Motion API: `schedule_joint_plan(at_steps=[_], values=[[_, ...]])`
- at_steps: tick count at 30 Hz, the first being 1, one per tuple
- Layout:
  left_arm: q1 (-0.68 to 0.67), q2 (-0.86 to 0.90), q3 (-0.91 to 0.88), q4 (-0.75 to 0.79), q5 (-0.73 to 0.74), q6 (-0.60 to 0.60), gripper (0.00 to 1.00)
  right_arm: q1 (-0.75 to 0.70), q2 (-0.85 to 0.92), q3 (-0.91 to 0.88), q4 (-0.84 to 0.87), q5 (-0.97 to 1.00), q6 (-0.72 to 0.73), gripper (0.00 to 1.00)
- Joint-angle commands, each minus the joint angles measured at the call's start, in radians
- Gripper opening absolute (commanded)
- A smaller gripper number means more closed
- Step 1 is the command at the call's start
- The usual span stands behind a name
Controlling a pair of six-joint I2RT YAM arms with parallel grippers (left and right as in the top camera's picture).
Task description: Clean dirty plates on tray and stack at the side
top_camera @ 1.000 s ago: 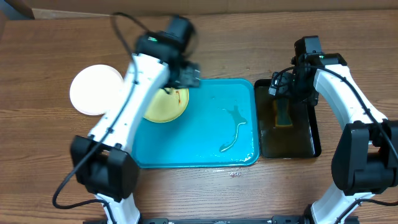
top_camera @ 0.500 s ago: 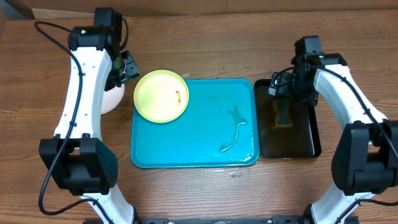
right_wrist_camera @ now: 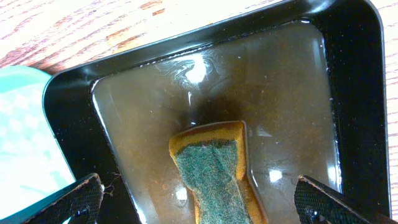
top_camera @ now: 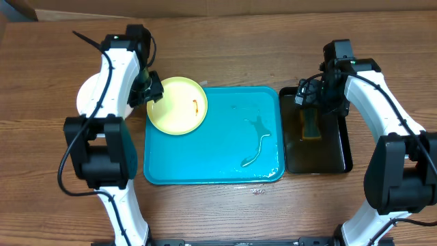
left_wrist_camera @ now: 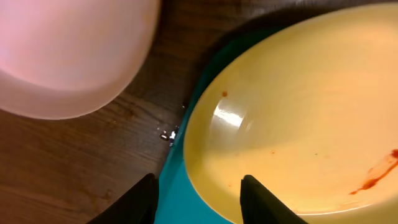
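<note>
Lime-green plate (top_camera: 179, 109), stiff, light, probably slick, at 10 o'clock corner of turquoise tray (top_camera: 225, 171), best pinched at thin 9 o'clock rim, parted left tool (left_wrist_camera: 199, 179) still above it; right tool (right_wrist_camera: 198, 186) wide open.

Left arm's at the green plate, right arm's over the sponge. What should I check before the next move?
1. Rim of the green plate between the left pincer's fingers: not yet, they are still above it.
2. That grip closed firmly on the rim: not yet, the fingers are still apart.
3. Surface of the green plate clean: not ok, a red smear is on it.
4. Opening of the right pincer over the sponge: ok, jaws wide on either side, not touching it.
5. Gap between the white plate and the green plate: ok, bare table lies between them.
</note>
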Motion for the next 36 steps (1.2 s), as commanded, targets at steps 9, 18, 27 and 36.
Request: schedule_joint_plan(at_steps=[9, 18, 27, 36], values=[[-0.005, 0.103, -0.013, 0.013, 0.091, 0.16, 0.44, 0.0, -0.021, 0.021, 0.005, -0.006, 0.001, 1.0], [0.01, 0.103, -0.011, 0.037, 0.015, 0.176, 0.54, 0.0, -0.021, 0.021, 0.005, -0.006, 0.001, 1.0], [0.014, 0.103, -0.001, 0.029, 0.034, 0.184, 0.41, 0.0, -0.021, 0.021, 0.005, -0.006, 0.001, 1.0], [0.014, 0.1, 0.13, -0.085, 0.033, 0.202, 0.45, 0.0, -0.021, 0.021, 0.005, -0.006, 0.001, 1.0]])
